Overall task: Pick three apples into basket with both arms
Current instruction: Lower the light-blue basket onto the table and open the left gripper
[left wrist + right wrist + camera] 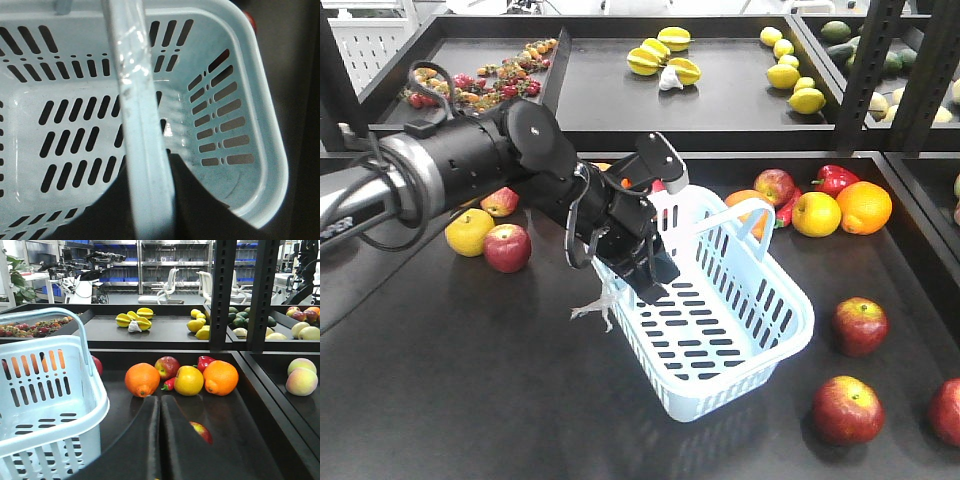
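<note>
You see the basket (720, 392) in smooth, pale blue plastic with a soft sheen. The apples (847, 408) have glossy skins, and the black tabletop (470, 400) looks matt.

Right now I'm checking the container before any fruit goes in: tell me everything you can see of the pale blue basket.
The basket is pale blue plastic, a rounded rectangle with slotted walls and floor, and empty. Its swing handle stands raised. A clear scrap hangs from one long side's rim. It sits on the dark table, seemingly tilted, with the left gripper at that side; whether it grips is unclear.
</note>
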Controlling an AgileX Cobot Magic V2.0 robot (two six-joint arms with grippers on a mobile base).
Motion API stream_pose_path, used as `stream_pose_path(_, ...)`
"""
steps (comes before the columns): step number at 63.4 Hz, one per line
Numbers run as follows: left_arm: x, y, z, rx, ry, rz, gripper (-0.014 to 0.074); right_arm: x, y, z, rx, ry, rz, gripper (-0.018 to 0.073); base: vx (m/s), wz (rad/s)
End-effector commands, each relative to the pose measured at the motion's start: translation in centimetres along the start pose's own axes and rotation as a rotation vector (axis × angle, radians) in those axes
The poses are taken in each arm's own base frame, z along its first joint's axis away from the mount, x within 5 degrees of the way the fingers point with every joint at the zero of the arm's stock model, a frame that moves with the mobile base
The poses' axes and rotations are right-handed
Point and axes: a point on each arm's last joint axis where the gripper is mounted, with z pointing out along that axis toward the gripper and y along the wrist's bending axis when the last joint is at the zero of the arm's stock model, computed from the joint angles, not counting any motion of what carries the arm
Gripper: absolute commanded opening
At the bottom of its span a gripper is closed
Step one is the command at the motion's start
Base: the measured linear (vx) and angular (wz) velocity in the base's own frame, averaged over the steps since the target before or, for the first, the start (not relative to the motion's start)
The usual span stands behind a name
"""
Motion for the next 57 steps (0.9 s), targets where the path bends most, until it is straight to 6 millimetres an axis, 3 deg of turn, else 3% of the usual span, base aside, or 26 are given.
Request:
stream_pose_path(1, -2.4, -0.4, -2.8, -0.059, -0.127, 0.026, -0.0006, -0.3, 0.0, 0.0, 0.005, -0.070, -0.013, -0.0005, 0.00, 0.00)
stream_pose_path(17, -2.3, -0.4, -2.6, -0.054, -0.121, 0.026, 0.0074, -0.3, 0.0, 0.0, 0.005, -0.070, -0.013, -0.0005, 0.00, 0.00)
stream_pose_path(33, -2.3, -0.4, -2.6, -0.052, -0.119, 0.022, 0.0384, -0.3, 0.0, 0.0, 0.005, -0.070, -0.013, -0.0005, 0.00, 0.00)
stream_pose_path(42, -2.3, -0.5, -3.1, -0.050, -0.083, 0.006, 0.0498, -0.3, 0.0, 0.0, 0.005, -0.070, -0.013, -0.0005, 0.00, 0.00)
stream_pose_path(57, -3.5, -0.3, -6.3, -0.132, 0.031, -0.075, 0.0478, -0.3, 0.0, 0.0, 0.005, -0.070, -0.013, -0.0005, 0.00, 0.00)
